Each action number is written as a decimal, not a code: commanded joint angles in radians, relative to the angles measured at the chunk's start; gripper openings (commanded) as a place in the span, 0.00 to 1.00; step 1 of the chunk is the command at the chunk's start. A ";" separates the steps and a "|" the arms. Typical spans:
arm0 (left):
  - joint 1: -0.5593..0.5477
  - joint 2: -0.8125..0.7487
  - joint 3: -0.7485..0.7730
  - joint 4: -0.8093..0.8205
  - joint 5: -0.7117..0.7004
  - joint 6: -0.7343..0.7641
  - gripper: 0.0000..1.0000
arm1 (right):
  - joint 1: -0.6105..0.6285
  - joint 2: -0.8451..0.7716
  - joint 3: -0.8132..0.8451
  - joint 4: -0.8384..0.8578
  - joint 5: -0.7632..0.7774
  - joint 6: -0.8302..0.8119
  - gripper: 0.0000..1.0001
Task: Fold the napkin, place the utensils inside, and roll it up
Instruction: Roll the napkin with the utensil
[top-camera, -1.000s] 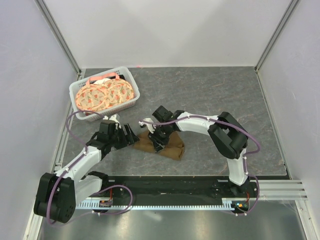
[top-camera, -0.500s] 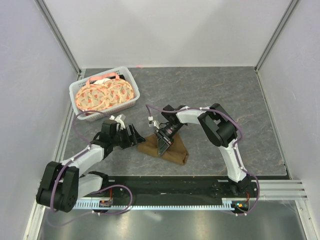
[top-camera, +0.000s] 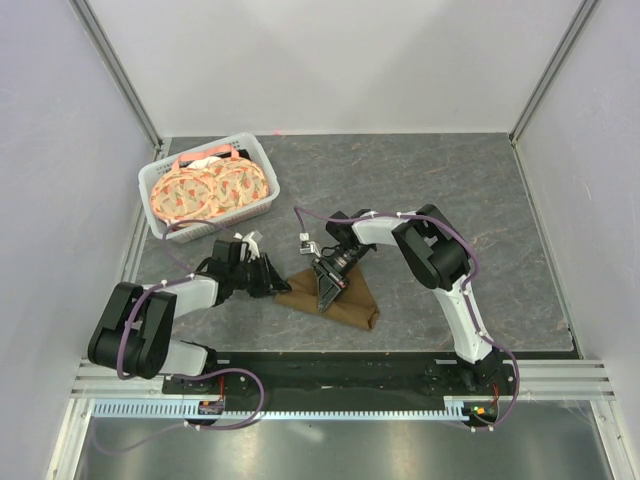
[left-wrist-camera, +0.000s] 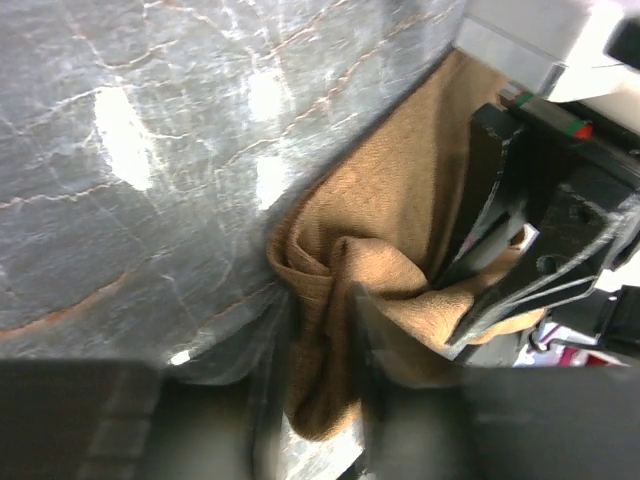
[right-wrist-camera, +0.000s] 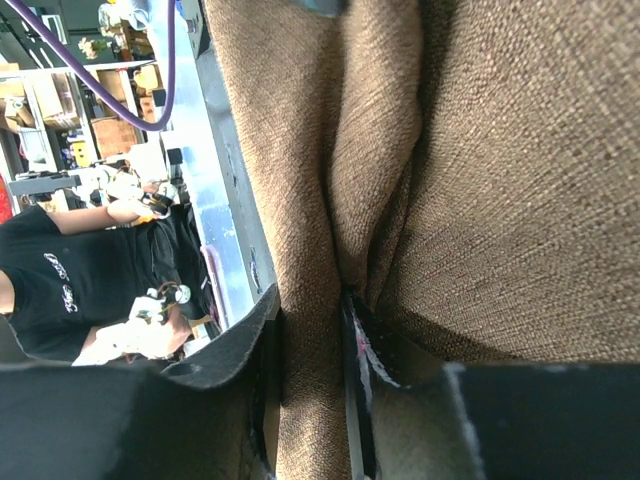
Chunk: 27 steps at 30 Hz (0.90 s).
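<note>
Currently, left arm (top-camera: 190, 293): laid low over the surface (top-camera: 480, 200), folded at the elbow near its base, forearm reaching right.
Left fingers (top-camera: 272, 283): at the left end of the napkin (top-camera: 352, 305), closed upon a bunched ridge of cloth; the wrist view shows the fold pinched between them.
Right arm (top-camera: 440, 255): rising from its base, bent sharply at the elbow, forearm running left, wrist turned down toward the near edge.
Right fingers (top-camera: 326, 290): pointing down onto the middle of the napkin, nipping a raised pleat; the wrist view shows cloth filling the narrow gap between them.
Spacing of fingers: the two sets near one another, not touching, the left set to the left of the right.
Basket (top-camera: 148, 200): white slatted plastic, at the far left of the surface, well apart from the napkin.
Basket contents: round orange-patterned plates (top-camera: 210, 190), overlapping and leaning; pink loops show behind them, kind cannot be told.
Napkin colour and place: plain medium brown, coarse weave, lying on the surface toward the near edge, between the arms.
Napkin form: crumpled into a rough wedge, wide at the right, narrowing to the left, with deep creases where each grip gathers it.
</note>
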 joint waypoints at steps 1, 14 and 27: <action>-0.005 0.042 0.029 -0.070 -0.021 0.031 0.21 | -0.006 -0.003 0.015 0.012 0.161 -0.044 0.36; -0.018 0.131 0.151 -0.267 -0.048 0.049 0.02 | 0.055 -0.444 -0.142 0.282 0.668 0.140 0.68; -0.018 0.140 0.194 -0.328 -0.042 0.055 0.02 | 0.503 -0.661 -0.457 0.594 1.339 0.124 0.79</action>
